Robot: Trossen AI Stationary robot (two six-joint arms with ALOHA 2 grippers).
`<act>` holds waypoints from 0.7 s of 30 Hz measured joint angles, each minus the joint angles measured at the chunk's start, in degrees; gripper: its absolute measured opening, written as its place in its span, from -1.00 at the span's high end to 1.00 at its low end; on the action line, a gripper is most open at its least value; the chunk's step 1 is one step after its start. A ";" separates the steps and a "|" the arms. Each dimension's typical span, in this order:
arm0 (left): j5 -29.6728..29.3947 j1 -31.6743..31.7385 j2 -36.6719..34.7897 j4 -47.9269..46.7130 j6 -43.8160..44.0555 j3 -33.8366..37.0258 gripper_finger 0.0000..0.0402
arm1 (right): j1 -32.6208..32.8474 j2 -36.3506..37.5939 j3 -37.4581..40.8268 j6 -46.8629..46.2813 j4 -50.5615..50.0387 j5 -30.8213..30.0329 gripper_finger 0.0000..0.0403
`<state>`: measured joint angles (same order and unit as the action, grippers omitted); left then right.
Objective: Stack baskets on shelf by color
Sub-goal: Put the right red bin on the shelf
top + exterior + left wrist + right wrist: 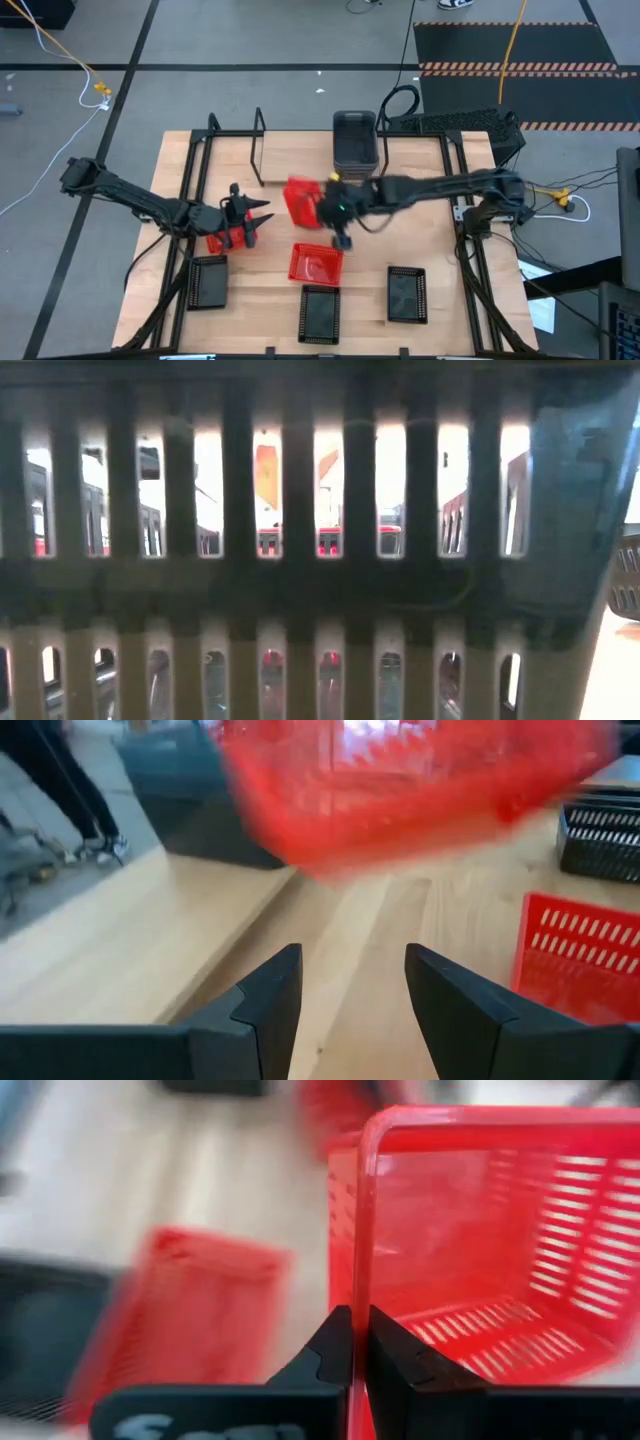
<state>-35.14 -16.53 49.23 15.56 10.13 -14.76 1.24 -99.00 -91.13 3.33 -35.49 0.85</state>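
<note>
In the high view my right gripper (330, 207) reaches in from the right and is shut on a red basket (300, 199) held over the table's middle. A second red basket (316, 262) lies on the table nearer the front. A third red basket (224, 239) sits under my left gripper (260, 213), which is open (350, 990) with nothing between its fingers. Grey baskets (354, 140) stand stacked at the far edge beside the shelf's thin posts (260, 148). Three black baskets (207, 283) (318, 312) (407, 293) line the near side. My right gripper (360, 1342) pinches the red basket's wall at its rim (362, 1230), one finger inside the basket and one outside. The basket is lifted clear of the table and tipped, its open side facing the wrist camera.
A black basket's slotted wall (300, 560) stands right in front of the low camera and blocks nearly all of that view. Black frame rails (190, 170) (462, 170) run along both table sides. Bare wood shows between the shelf and the left rail.
</note>
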 joint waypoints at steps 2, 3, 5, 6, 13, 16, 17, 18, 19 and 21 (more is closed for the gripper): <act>-0.03 0.00 0.22 -0.02 2.28 0.00 0.10 | -2.34 -2.58 -3.98 3.06 -0.13 -2.02 0.96; -0.04 0.00 0.24 -0.02 3.11 0.00 0.10 | -3.35 -3.80 -5.74 4.47 0.58 -2.12 0.96; -0.02 0.00 0.27 -0.01 3.88 0.00 0.10 | -5.39 -6.36 -8.93 7.13 3.06 -1.22 0.96; -0.02 0.00 0.27 -0.03 3.91 0.00 0.10 | -6.29 -7.41 -10.32 7.92 4.70 -0.79 0.96; -0.55 0.17 0.27 0.47 1.63 0.00 0.10 | -9.57 -12.07 -13.25 7.82 20.80 0.79 0.96; -0.96 0.30 0.25 0.95 -0.76 0.00 0.10 | -11.02 -14.68 -16.16 4.32 20.91 -2.52 0.96; -0.94 0.58 0.27 1.00 -1.77 0.00 0.10 | -11.60 -15.77 -18.62 3.18 19.33 -3.90 0.96; -0.96 0.89 0.27 0.98 -2.45 0.00 0.10 | -12.16 -16.82 -21.18 2.22 16.59 -5.07 0.96; -1.09 1.33 0.25 1.02 -2.69 0.00 0.10 | -12.76 -17.86 -24.29 1.45 13.46 -5.57 0.96; -1.14 2.16 0.27 0.99 -2.42 0.02 0.10 | -14.08 -20.05 -30.67 0.29 8.19 -5.49 0.96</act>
<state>-36.27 -14.37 49.50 16.55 7.71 -14.74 -12.84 -119.05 -121.80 3.62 -27.29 -4.64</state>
